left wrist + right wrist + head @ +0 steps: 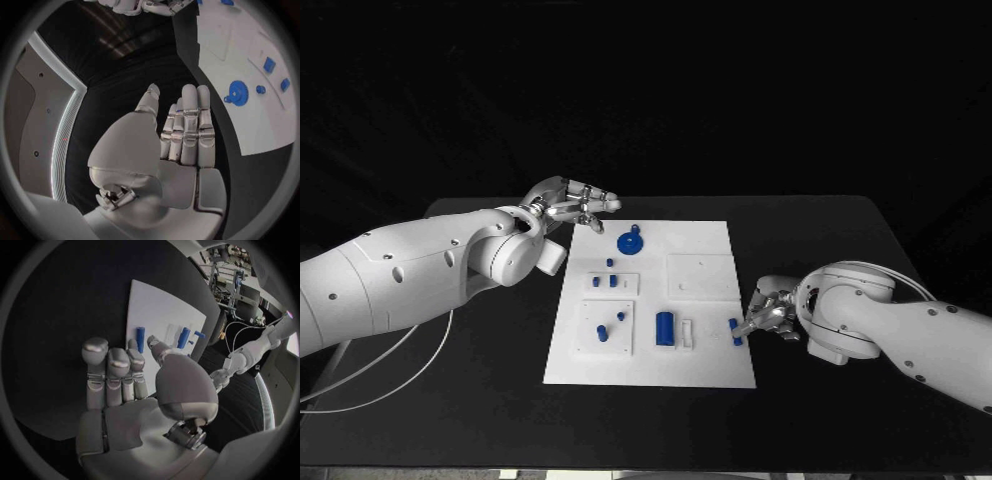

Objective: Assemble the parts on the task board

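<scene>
I see my left hand (578, 206) open and empty off the flat white task board's (704, 370) far corner; right hand (769, 315) empty, fingers curled in, beside a small blue peg (736, 332) at the board's edge.

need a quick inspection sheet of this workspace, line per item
surface: black table, dark backdrop behind it
job's things: white task board in the middle of the table; blue gear near its far end; small blue pegs standing in a raised block; blue cylinder lying near the front; blue part at the board's right edge
clutter: nothing seen
robot hands: left robot hand at the board's far left corner, fingers straight, holds nothing; right robot hand at the board's right edge beside the blue part, whether it touches it I cannot tell
cables: white cable looping under the left arm
surroundings: lab equipment beyond the table
</scene>
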Motion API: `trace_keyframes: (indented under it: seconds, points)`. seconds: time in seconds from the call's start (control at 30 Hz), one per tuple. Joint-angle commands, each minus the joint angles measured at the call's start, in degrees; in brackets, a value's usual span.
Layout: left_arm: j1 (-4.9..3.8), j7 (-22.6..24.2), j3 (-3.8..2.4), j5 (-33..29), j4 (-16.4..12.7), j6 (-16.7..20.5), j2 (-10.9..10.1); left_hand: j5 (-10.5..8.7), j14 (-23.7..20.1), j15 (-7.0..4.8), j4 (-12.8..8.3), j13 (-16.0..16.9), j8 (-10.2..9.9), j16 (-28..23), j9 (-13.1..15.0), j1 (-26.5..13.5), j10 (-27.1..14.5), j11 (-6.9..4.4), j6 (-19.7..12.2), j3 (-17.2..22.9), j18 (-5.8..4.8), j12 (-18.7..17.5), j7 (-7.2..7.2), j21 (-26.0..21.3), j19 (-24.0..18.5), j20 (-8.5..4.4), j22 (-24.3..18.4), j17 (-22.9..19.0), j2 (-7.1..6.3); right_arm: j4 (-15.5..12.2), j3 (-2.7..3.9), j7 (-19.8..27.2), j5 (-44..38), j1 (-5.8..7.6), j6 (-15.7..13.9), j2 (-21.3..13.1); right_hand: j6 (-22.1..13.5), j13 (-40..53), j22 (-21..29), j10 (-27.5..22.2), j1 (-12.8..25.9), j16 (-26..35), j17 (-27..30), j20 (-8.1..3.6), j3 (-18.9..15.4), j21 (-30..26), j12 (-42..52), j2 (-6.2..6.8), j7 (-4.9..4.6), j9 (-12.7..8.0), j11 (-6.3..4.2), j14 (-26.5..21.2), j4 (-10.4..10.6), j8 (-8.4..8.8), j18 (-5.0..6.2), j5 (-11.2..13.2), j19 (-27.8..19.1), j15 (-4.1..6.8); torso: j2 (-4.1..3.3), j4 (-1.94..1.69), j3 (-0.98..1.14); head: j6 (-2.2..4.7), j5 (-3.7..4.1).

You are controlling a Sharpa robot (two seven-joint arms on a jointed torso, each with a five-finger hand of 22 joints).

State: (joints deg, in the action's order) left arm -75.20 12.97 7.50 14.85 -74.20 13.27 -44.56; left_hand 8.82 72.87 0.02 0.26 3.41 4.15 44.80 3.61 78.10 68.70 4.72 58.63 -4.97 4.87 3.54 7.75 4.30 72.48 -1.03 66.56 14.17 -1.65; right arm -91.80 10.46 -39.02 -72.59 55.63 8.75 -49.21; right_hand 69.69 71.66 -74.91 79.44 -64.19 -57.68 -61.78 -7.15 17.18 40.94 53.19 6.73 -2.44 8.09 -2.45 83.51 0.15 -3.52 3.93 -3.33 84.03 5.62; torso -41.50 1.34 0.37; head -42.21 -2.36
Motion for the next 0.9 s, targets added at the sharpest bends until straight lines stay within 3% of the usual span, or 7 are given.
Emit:
trace_keyframes:
  seconds: [0.03, 0.27, 0.67, 0.8, 0.9]
  points:
    - [-0.03, 0.21, -0.03, -0.03, -0.22, -0.96, -0.05, 0.24, 0.17, 0.05, -0.1, 0.08, -0.19, -0.25, 0.01, -0.07, 0.04, 0.11, -0.28, -0.16, -0.39, -0.13, -0.07, -0.03, 0.37, 0.04, -0.04, -0.06, 0.55, 0.41, -0.06, -2.45, -3.7, -0.6, 2.09, 0.36, 0.74, 0.07, -2.9, -0.03, 0.06, -0.39, -0.06, 0.44, 0.19, 0.11, 0.15, 0.51, 0.14, 0.15, -0.08, 0.02, 0.34, -0.19, -0.47, 0.31, 3.06, -0.19, -0.03, -0.08, -0.08, -0.11, 0.08]
    - [-0.03, 0.14, -0.02, -0.03, -0.29, -1.15, -0.16, 0.24, 0.17, 0.05, -0.1, 0.08, -0.19, -0.25, 0.01, -0.07, 0.04, 0.11, -0.28, -0.16, -0.39, -0.13, -0.07, -0.03, 0.37, 0.04, -0.04, -0.06, 0.55, 1.26, -0.12, -2.62, -6.15, -1.29, 0.8, 1.23, 1.45, 0.09, -2.94, 0.05, 0.17, -0.34, -0.06, 0.26, -0.12, 0.06, 0.12, 0.83, 0.4, 0.79, -0.24, 0.0, 1.01, -0.17, -0.59, 0.44, 3.07, -0.03, -0.02, -0.09, -0.12, -0.18, 0.13]
    - [-0.03, 0.08, 0.0, -0.02, -0.29, -1.41, -0.21, 0.22, 0.17, 0.07, 0.02, 0.08, -0.13, -0.26, 0.02, -0.25, 0.08, 0.11, -0.47, -0.24, -0.38, -0.13, -0.04, -0.03, 0.37, 0.05, -0.05, -0.07, 0.57, 2.55, -0.4, -2.67, -9.95, -1.72, -1.38, 3.7, 1.3, 0.33, -2.98, 0.2, 0.81, -0.28, -0.26, 0.09, 0.01, 0.03, 0.07, 1.83, 0.34, 1.39, -0.25, 0.02, 3.93, -0.15, -0.71, 0.54, 3.11, 0.05, -0.04, -0.17, -0.06, -0.61, -0.03]
    - [-0.03, 0.06, 0.01, -0.02, -0.27, -1.49, -0.21, 0.22, 0.17, 0.07, 0.02, 0.08, -0.13, -0.26, 0.02, -0.25, 0.08, 0.11, -0.47, -0.24, -0.38, -0.13, -0.04, -0.03, 0.37, 0.05, -0.05, -0.07, 0.57, 2.81, -0.7, -2.68, -11.91, -1.75, -1.34, 4.41, 1.39, 0.37, -3.0, 0.26, 0.54, -0.32, -0.37, 0.07, 0.24, 0.12, -0.02, 2.1, 0.39, 1.42, -0.29, 0.06, 4.4, -0.18, -0.74, 0.54, 3.12, 0.07, -0.05, -0.11, -0.07, -0.65, -0.06]
    - [-0.03, -0.01, 0.01, -0.02, -0.27, -1.58, -0.19, 0.21, 0.17, 0.07, 0.09, 0.08, -0.12, -0.26, 0.02, -0.3, 0.09, 0.12, -0.5, -0.24, -0.38, -0.13, -0.03, -0.04, 0.37, 0.05, -0.07, -0.07, 0.63, 3.13, -1.26, -2.73, -13.88, -1.76, -0.9, 4.95, 1.42, 0.4, -3.03, 0.31, -0.74, -0.29, -0.37, 0.11, 0.74, 0.24, 0.0, 1.98, 0.46, 1.46, -0.35, 0.07, 3.5, -0.15, -0.77, 0.39, 3.12, 0.06, -0.06, -0.1, -0.08, -0.64, -0.16]
